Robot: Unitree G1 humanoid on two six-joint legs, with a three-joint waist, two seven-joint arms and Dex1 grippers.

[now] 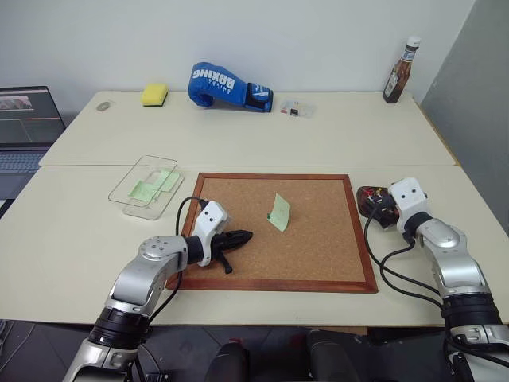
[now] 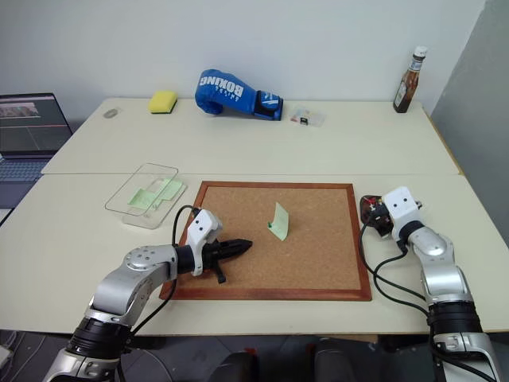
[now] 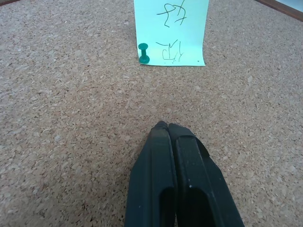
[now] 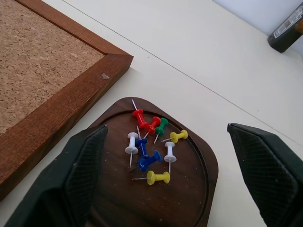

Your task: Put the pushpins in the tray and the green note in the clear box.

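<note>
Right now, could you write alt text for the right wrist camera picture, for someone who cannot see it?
A dark wooden tray on a pale table holds a small heap of pushpins in red, green, yellow, white and blue. The right hand hangs over it, its two black fingers spread wide, beside the corkboard corner.

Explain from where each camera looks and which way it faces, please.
Head eyes: from the head, forward and down at the corkboard; both arms show.
Left wrist: along the shut left gripper over cork toward the green note, held by a green pushpin.
Right wrist: down between the open right gripper fingers onto the tray of coloured pushpins.
Shared: the corkboard shows in every view.
</note>
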